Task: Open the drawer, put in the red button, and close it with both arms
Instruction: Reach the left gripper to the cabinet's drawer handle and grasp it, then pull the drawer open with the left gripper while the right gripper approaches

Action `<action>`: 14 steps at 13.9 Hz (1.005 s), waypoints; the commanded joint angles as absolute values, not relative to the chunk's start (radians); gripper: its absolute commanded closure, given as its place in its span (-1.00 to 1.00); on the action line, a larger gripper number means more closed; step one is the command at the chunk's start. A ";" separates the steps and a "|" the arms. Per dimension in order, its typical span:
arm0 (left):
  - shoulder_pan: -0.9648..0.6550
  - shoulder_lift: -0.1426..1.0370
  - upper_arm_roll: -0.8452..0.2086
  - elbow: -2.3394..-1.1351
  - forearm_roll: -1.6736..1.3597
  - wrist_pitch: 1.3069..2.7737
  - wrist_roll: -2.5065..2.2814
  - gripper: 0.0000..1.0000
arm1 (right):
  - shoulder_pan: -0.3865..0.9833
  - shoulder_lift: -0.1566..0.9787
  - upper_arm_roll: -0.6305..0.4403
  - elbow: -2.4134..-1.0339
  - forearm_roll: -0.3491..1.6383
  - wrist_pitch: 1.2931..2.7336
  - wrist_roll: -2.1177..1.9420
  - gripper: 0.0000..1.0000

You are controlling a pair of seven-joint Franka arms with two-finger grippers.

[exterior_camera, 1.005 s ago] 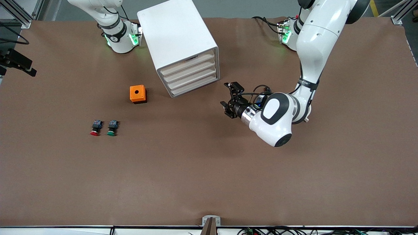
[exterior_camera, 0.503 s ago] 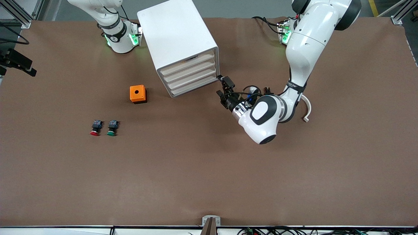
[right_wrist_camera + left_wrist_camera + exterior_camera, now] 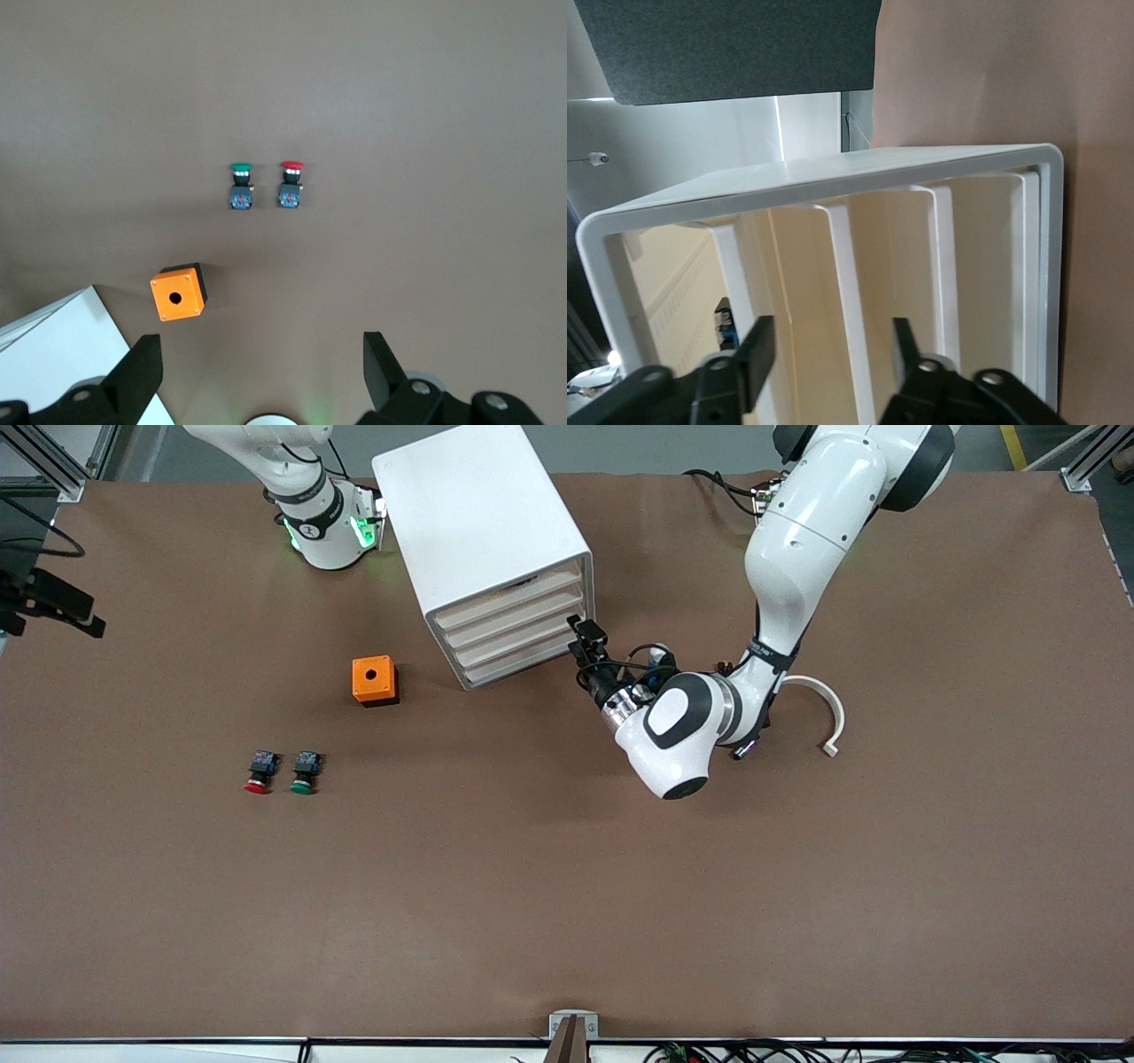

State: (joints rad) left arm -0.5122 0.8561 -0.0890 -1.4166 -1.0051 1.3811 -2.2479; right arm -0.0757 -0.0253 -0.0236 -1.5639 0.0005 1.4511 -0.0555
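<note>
The white cabinet (image 3: 483,514) stands near the robots' bases, its four stacked drawers (image 3: 518,627) all pushed in. My left gripper (image 3: 580,638) is at the drawer fronts, at the corner toward the left arm's end. In the left wrist view its black fingers (image 3: 833,326) are open, one on each side of a white drawer front edge (image 3: 842,266) without touching it. Which drawer that is, I cannot tell. The red button (image 3: 258,771) lies on the table, well nearer the front camera. My right gripper (image 3: 261,341) hangs open and empty high over the table, looking down on the red button (image 3: 291,184).
A green-capped button (image 3: 304,771) lies right beside the red one. An orange box with a hole (image 3: 374,679) sits between the buttons and the cabinet. A white curved piece (image 3: 828,708) lies by the left arm's elbow. Brown table surface spreads toward the front camera.
My left arm has swung toward the cabinet, bringing its gripper from open table up to the drawer fronts, and its fingers have narrowed. The right arm has moved slightly; the buttons and orange box have not moved.
</note>
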 commanded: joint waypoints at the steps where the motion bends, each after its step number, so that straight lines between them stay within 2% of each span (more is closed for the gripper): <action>1: -0.529 0.882 -0.084 -1.407 -1.037 1.371 -2.261 0.14 | -0.117 0.038 -0.011 -1.536 -0.008 1.456 -0.083 -1.00; 5: -0.564 0.885 -0.084 -1.416 -1.046 1.368 -2.261 0.14 | -0.159 0.139 -0.011 -1.532 -0.029 1.557 -0.083 -1.00; 10: -0.623 0.891 -0.086 -1.439 -1.045 1.347 -2.261 0.14 | -0.224 0.216 -0.012 -1.539 -0.032 1.609 -0.091 -1.00; 11: -0.632 0.893 -0.086 -1.439 -1.043 1.341 -2.260 0.18 | -0.229 0.227 -0.012 -1.545 -0.031 1.633 -0.091 -1.00; 14: -0.646 0.900 -0.086 -1.439 -1.043 1.330 -2.260 0.47 | -0.222 0.267 -0.012 -1.563 -0.035 1.663 -0.083 -1.00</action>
State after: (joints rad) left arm -0.6404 0.8946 -0.0897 -1.4427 -1.0243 1.3507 -2.2479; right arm -0.2162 0.2438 -0.0249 -1.5654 -0.0195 1.6547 -0.0815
